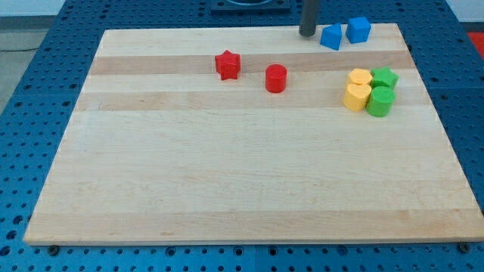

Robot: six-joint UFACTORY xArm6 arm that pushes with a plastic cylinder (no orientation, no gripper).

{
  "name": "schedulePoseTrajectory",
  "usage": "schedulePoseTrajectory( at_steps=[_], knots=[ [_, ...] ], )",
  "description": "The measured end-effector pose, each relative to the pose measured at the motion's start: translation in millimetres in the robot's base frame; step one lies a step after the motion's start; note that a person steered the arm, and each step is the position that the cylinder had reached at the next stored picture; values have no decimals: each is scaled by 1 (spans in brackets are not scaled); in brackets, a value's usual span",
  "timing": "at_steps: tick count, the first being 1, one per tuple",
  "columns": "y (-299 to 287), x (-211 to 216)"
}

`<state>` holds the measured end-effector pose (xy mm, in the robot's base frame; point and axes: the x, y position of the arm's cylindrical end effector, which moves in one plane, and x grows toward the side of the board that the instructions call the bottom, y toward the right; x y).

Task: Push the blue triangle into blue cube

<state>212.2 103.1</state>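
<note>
Blue triangular block [330, 36] | location: top edge of wooden board [227, 181], just left of blue cube block [358, 29], narrow gap | my tip [308, 33]: bare rod, no claw, just left of triangle | step: final push | next: short rightward stroke, judged

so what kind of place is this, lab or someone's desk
Most likely a robotics lab bench: a wooden board sits on a blue perforated plate, and my tip stands just left of the blue triangle, with small coloured test blocks around.
</note>
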Motion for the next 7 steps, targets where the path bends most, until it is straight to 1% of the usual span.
schedulePoseTrajectory(
  at_steps=[1, 2, 5, 7],
  knots=[
    [-2, 26],
    [1, 43],
    [44, 33],
    [54, 29]
  ],
)
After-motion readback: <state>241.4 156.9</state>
